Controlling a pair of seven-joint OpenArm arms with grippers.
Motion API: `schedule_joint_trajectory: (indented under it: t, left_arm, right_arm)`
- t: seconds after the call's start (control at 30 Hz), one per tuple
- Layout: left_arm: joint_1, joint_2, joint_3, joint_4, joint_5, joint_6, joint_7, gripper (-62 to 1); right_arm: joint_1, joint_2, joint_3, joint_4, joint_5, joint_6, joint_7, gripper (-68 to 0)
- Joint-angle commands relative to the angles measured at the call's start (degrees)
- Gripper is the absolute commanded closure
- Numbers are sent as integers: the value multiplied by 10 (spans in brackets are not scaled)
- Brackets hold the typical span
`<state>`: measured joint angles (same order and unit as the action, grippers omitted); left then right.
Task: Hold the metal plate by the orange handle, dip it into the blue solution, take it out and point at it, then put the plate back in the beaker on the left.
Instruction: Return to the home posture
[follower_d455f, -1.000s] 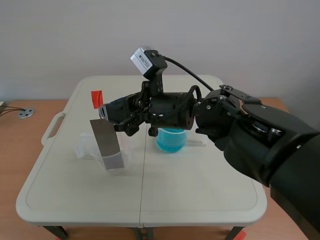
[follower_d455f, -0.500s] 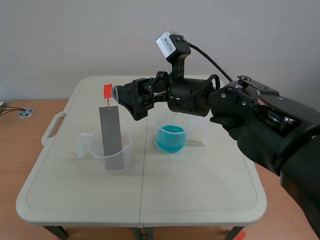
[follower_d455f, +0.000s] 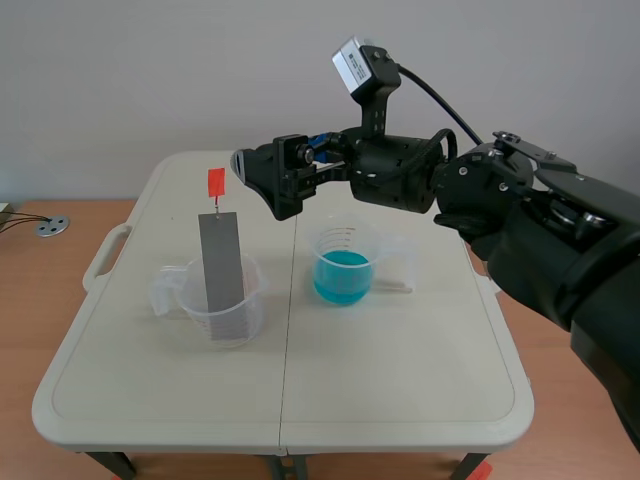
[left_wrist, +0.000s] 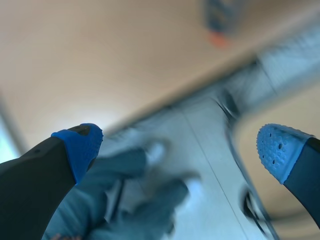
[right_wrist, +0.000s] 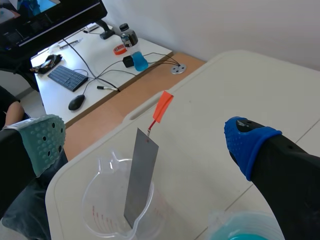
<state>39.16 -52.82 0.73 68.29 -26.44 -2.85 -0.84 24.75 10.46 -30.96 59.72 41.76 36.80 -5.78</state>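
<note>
My right gripper (follower_d455f: 258, 182) hung wide open above the table (follower_d455f: 400, 380), near the orange handle (follower_d455f: 215, 183) but clear of it, gripping nothing. The metal plate (follower_d455f: 222, 270) stood almost upright in the clear beaker (follower_d455f: 238, 312) toward the table's left edge, handle on top. The beaker of blue solution (follower_d455f: 343, 268) sat near the centre. My left gripper (left_wrist: 180, 145) gaped open too, holding nothing.

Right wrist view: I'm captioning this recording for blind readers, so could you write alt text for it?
A flat grey metal plate with a small orange handle on top stands in a clear plastic beaker on a white table, ahead of the right arm's open tool, ungripped. A second beaker, holding blue solution, sits beside it.
</note>
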Motion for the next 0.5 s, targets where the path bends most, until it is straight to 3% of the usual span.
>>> schedule_joint_trajectory:
  t: [0.0, 0.23, 0.47]
  left_arm:
    - [-2, -19, -34, 23, -15, 2, -7, -623]
    - [-2, -48, -173, 91, -95, 4, -10, -623]
    - [-1, -50, -196, 175, -123, 4, -65, -623]
  right_arm:
    - [6, 19, 3, 4, 7, -3, 13, -665]
    - [-30, 76, 39, 42, 7, -13, 18, -665]
    - [-105, 130, 103, 138, 6, -19, 26, -665]
